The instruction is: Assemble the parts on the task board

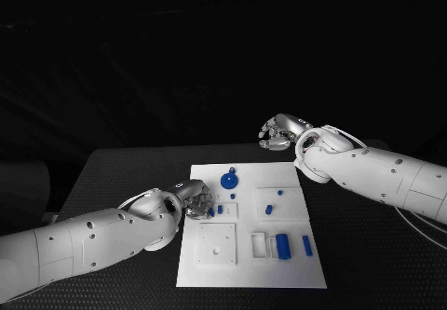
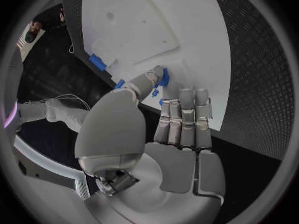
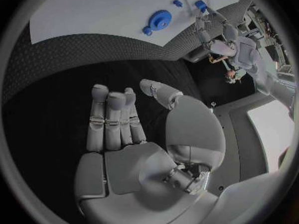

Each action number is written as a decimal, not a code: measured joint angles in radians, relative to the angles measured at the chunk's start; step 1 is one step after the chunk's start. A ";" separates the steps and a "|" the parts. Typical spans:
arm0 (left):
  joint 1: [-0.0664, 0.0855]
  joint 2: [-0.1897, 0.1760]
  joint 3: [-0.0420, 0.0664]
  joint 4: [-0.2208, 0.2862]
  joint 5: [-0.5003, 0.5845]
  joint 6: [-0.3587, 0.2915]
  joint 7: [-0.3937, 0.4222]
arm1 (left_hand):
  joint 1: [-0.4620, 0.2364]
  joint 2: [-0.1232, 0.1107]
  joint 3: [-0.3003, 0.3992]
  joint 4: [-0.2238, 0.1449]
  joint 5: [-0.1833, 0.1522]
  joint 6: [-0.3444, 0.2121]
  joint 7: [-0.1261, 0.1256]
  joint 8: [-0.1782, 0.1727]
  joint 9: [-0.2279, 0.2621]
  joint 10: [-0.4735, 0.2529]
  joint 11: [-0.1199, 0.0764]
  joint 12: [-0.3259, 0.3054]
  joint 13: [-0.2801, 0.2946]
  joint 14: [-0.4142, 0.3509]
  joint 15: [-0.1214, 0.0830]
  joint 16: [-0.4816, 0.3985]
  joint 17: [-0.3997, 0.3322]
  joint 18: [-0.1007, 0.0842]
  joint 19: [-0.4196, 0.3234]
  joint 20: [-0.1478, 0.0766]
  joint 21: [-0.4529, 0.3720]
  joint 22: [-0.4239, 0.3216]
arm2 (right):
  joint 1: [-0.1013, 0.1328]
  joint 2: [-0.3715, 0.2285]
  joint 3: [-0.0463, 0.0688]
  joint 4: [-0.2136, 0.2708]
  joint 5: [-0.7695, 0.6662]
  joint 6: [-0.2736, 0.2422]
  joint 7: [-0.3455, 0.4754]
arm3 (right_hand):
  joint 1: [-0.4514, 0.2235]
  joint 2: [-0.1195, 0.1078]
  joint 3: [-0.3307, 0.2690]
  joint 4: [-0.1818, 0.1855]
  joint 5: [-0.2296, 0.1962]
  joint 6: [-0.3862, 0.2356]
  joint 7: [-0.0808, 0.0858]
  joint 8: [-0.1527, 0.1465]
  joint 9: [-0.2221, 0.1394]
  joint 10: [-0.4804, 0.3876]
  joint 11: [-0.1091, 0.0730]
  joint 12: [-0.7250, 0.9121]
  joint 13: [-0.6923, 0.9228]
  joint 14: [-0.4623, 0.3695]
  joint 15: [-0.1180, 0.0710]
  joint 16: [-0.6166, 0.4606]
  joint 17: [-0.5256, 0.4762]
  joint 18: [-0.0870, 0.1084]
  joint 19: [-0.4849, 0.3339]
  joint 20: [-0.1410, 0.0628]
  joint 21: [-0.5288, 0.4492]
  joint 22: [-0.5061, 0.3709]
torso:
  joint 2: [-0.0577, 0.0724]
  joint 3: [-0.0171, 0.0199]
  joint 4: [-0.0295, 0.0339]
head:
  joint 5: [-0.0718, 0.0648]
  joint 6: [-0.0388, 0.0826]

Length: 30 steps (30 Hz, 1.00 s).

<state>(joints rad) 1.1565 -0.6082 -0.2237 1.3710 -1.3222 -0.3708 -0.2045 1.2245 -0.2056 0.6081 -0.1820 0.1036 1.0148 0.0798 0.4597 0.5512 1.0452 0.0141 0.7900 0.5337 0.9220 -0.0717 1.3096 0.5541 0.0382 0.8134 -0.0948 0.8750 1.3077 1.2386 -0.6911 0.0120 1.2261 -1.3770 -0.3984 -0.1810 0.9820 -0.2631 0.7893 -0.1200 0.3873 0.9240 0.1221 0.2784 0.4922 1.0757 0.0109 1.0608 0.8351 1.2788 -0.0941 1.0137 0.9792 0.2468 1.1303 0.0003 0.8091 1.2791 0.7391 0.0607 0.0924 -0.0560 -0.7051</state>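
head view looking down, wrist views behind hands, sharing task board

Black table: dark top with a fine raised tread pattern, seen in the head view and in both wrist views.

Lying directly on it: one task board, a white rectangular plate set near the middle of the table, its long sides running away from the robot. The table's dark surface shows as a border on all four sides of the plate. The plate lies flat; its near edge is close to the table's front, its far edge is close to the table's back edge.
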 measured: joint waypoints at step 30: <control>0.000 -0.003 0.000 0.002 0.021 -0.013 0.007 | -0.004 -0.008 0.002 -0.011 0.011 0.015 -0.006 -0.004 0.008 0.007 -0.007 0.018 -0.004 0.004 -0.004 0.016 0.000 0.000 0.000 0.000 0.017 0.000 | 0.000 -0.001 0.000 0.002 0.000 0.000 0.001 | 0.000 0.000 0.000 0.000 0.000 0.001 -0.003 0.000 0.001 0.000 0.000 0.000 -0.002 0.000 0.000 -0.005 0.001 0.000 0.000 0.000 -0.004 0.001 | 0.001 0.0000 0.0007 | 0.003 0.003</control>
<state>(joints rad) 1.1564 -0.6109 -0.2239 1.3726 -1.3012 -0.3836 -0.1977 1.2209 -0.2134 0.6098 -0.1926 0.1150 1.0296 0.0735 0.4558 0.5593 1.0524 0.0070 0.8084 0.5293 0.9257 -0.0753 1.3252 0.5539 0.0383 0.8136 -0.0950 0.8917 1.3073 1.2386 -0.6917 0.0120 1.2278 -1.3769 -0.3986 -0.1804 0.9820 -0.2631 0.7893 -0.1200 0.3873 0.9250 0.1193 0.2784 0.4930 1.0757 0.0109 1.0608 0.8330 1.2789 -0.0941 1.0088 0.9797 0.2467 1.1303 0.0004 0.8051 1.2798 0.7397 0.0607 0.0931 -0.0529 -0.7023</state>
